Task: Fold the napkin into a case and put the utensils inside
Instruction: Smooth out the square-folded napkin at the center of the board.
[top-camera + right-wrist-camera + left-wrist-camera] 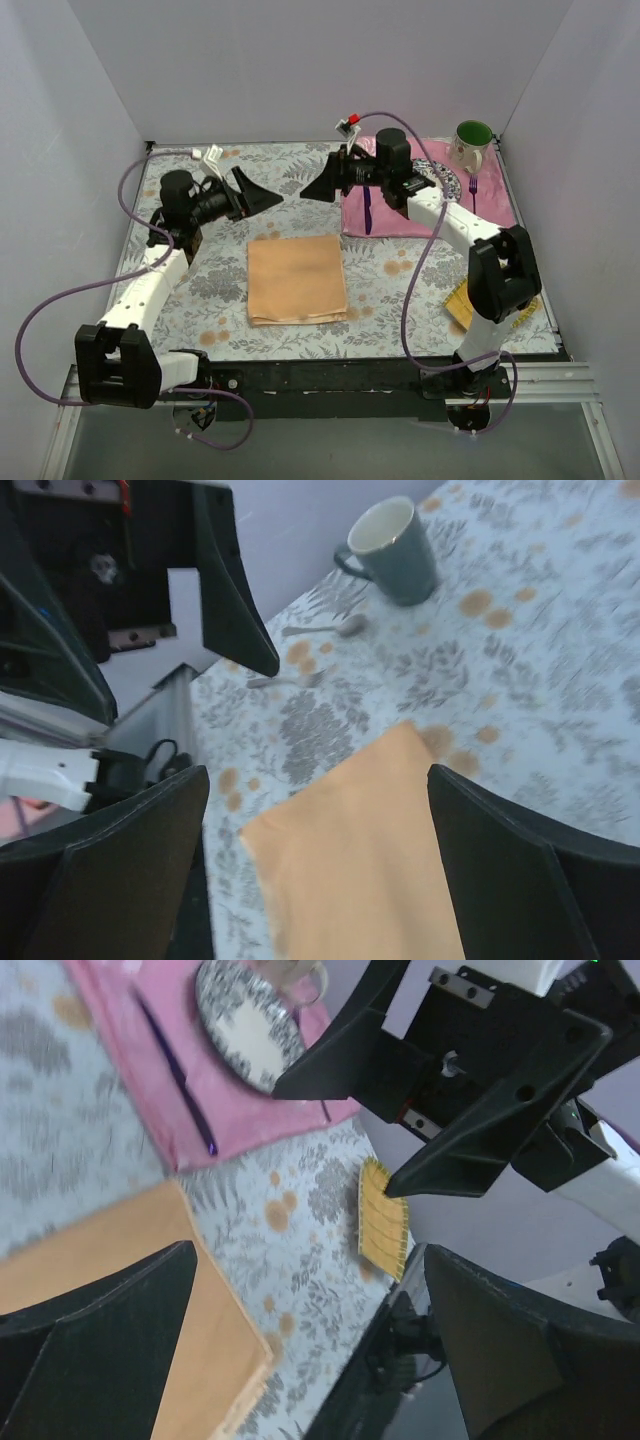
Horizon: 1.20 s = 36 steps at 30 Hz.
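Napkin (297,279) lies flat at the table's centre as a squarish rectangle with layered edges at 6 o'clock. It looks part-folded and too broad for a case. Left gripper (265,198) hovers at its 11 o'clock and right gripper (312,185) at 12, both spread wide and holding nothing. The knife (367,210) lies on the placemat (400,222) at 1 o'clock and the fork (473,192) at 2. Further folding and loading both utensils remain.

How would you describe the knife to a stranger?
Find the pink placemat at the far right of the table. The knife lies near its left edge, left of the plate. Unlike the fork beyond the plate, it is a plain dark purple strip.
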{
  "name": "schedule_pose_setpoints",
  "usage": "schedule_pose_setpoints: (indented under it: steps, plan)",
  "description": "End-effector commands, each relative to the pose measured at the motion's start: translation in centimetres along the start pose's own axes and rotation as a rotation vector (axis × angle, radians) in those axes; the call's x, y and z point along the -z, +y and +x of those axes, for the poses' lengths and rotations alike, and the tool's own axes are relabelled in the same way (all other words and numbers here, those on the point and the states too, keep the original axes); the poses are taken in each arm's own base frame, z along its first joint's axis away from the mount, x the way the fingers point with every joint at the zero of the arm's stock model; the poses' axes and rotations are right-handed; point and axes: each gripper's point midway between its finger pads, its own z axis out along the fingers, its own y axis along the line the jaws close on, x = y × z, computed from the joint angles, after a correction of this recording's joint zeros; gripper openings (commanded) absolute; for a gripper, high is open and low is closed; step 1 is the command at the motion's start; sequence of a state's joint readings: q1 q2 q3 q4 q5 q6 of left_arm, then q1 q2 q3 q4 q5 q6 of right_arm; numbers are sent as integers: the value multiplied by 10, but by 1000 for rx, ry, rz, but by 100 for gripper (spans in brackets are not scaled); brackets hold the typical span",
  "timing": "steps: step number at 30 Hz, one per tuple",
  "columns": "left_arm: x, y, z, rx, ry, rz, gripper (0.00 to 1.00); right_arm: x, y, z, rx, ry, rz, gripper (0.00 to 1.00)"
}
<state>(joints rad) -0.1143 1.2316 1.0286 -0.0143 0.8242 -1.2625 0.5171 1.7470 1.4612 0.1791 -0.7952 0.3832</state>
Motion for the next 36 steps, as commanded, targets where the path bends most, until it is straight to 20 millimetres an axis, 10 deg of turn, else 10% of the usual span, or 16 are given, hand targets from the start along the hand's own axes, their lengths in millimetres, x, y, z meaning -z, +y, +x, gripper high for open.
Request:
schedule_pose_setpoints:
  steps: [1, 12, 36]
  plan:
    - [1, 41, 55, 431, -68, -40, 98, -13, -3, 61, -421, 54, -116, 99]
    - [-12, 103, 89, 565, -156, -121, 98, -52, -35, 144, -550, 126, -4, 99]
    - [-23, 209, 135, 680, -168, -349, 98, -90, -80, 188, -685, 124, 64, 99]
